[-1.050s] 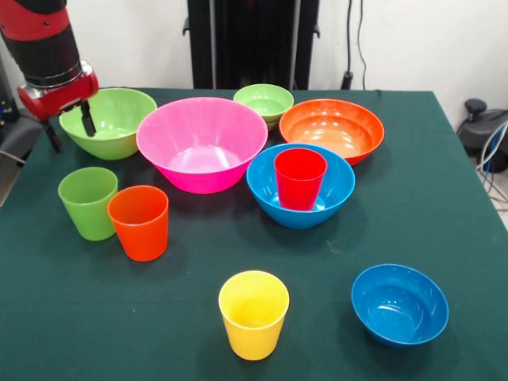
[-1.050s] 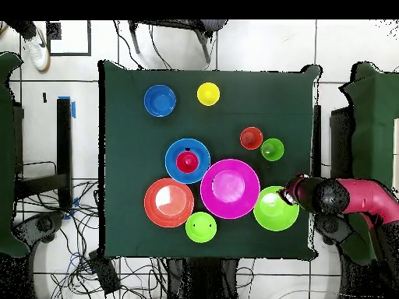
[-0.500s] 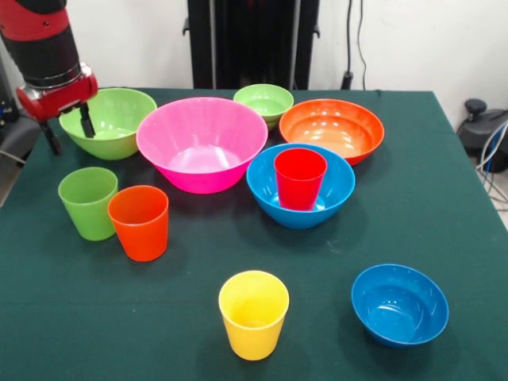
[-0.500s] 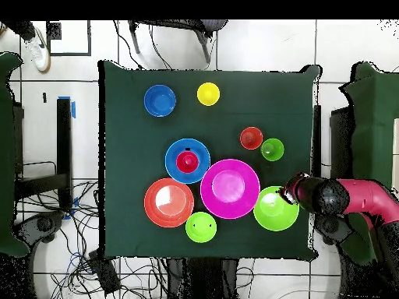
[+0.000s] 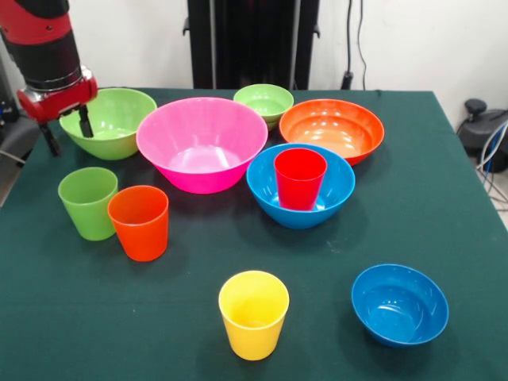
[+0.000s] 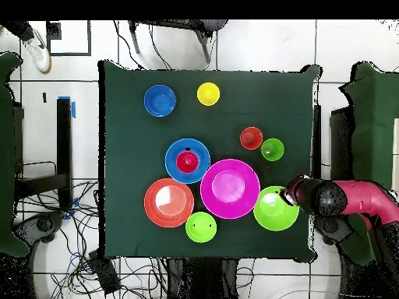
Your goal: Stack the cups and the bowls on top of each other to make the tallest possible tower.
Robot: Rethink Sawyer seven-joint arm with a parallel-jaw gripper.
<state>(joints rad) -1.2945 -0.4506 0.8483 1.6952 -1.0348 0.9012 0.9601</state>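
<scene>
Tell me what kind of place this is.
Probably a robotics lab: a red robot arm works at a green-covered table, loose cables lie on the tiled floor, and bright plastic bowls serve as test props.

Bright, even light; soft shadows, sharp.

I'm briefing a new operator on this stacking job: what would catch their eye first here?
Most striking is the big pink bowl at the middle of the table, ringed by other bowls. Beside it, a red cup stands upright inside the big blue bowl, the only stack so far. The gripper straddles the rim of the big light-green bowl at the table's edge, fingers open.
</scene>
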